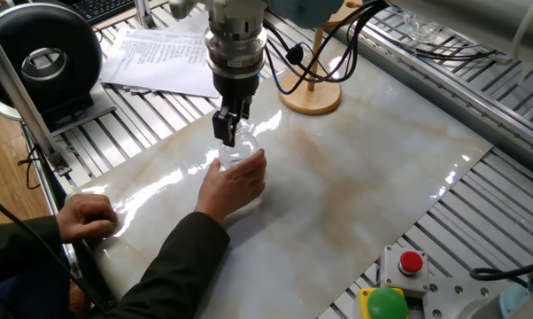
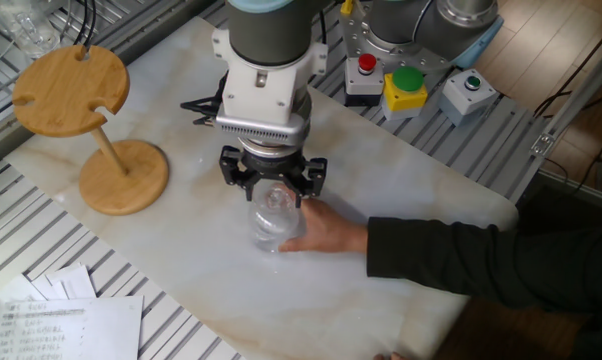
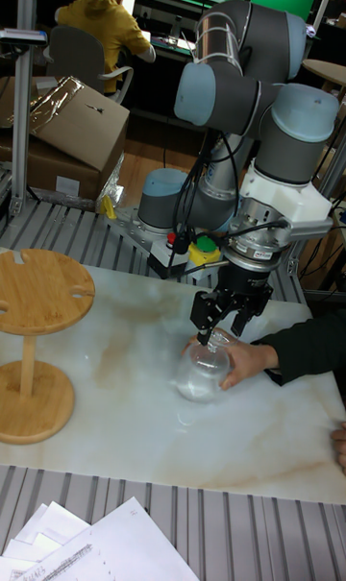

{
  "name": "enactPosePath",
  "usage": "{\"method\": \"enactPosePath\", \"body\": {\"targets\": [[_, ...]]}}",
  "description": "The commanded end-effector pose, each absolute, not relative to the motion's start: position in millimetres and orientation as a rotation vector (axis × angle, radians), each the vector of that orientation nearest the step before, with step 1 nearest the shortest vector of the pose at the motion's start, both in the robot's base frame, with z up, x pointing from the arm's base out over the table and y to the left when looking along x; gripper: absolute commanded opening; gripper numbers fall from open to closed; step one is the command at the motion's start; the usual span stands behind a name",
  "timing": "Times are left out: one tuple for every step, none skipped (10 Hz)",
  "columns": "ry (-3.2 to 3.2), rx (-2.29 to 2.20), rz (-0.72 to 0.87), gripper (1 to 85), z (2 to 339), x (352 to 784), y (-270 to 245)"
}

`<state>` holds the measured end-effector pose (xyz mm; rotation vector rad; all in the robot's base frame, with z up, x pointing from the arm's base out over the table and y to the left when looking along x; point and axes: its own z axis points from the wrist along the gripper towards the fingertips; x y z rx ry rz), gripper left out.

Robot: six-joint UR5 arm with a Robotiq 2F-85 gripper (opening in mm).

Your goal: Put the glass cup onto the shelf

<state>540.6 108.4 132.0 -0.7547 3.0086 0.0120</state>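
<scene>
The glass cup point(image 2: 272, 226) stands on the marble table point(image 2: 401, 180), small and clear, with a person's hand point(image 2: 326, 230) holding its side. It also shows as the cup point(image 1: 237, 152) and the cup point(image 3: 205, 372). My gripper point(image 2: 274, 186) hangs straight above it, open, with one finger on each side of the cup's top end and a gap to the glass. From the side the gripper point(image 3: 223, 326) sits just over the cup. The shelf point(image 2: 73, 90), a light wooden stand with a slotted top disc, is at the table's far left.
The person's sleeve point(image 2: 481, 260) reaches in from the right and their other hand point(image 1: 88, 215) rests on the table edge. Button boxes point(image 2: 406, 85) sit behind the arm. Papers point(image 1: 156, 58) and a black device point(image 1: 41, 62) lie off the slab.
</scene>
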Motion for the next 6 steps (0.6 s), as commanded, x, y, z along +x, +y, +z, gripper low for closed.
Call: {"method": "enactPosePath", "body": {"targets": [[3.026, -0.705, 0.027, 1.0, 142, 541, 111], [3.026, -0.71, 0.029, 1.0, 148, 541, 112], [3.023, -0.731, 0.01, 1.0, 157, 543, 107], [3.02, -0.756, -0.009, 1.0, 167, 544, 101], [3.017, -0.785, -0.035, 1.0, 179, 545, 93], [3.009, -0.822, -0.045, 1.0, 191, 548, 84]]}}
